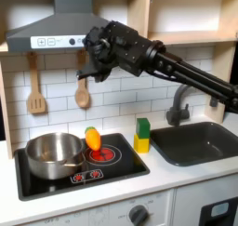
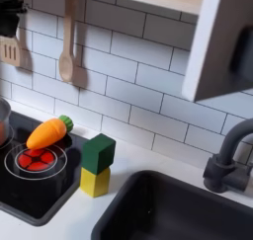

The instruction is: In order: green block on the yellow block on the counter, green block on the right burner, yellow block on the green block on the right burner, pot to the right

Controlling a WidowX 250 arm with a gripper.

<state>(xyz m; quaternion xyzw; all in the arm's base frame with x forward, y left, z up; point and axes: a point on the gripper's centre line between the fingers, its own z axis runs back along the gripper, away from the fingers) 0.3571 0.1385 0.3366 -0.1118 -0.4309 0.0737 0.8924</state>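
Note:
The green block (image 1: 142, 126) (image 2: 98, 152) sits stacked on the yellow block (image 1: 141, 143) (image 2: 95, 181) on the pale counter (image 1: 158, 174), between the hob and the sink. My gripper (image 1: 89, 72) (image 2: 8, 17) hangs high above the hob near the wall, far up and left of the blocks, holding nothing; its dark fingers blur together. The silver pot (image 1: 53, 153) (image 2: 2, 120) stands on the left burner. An orange carrot toy (image 1: 92, 139) (image 2: 49, 131) rests at the back of the right burner (image 1: 104, 154) (image 2: 35, 160).
A dark sink (image 1: 200, 141) (image 2: 188, 209) with a grey faucet (image 1: 177, 104) (image 2: 229, 160) lies right of the blocks. A wooden spatula (image 1: 35, 86) (image 2: 12, 48) and spoon (image 1: 82, 90) (image 2: 67, 46) hang on the tiled wall. A range hood (image 1: 56, 30) overhangs the hob.

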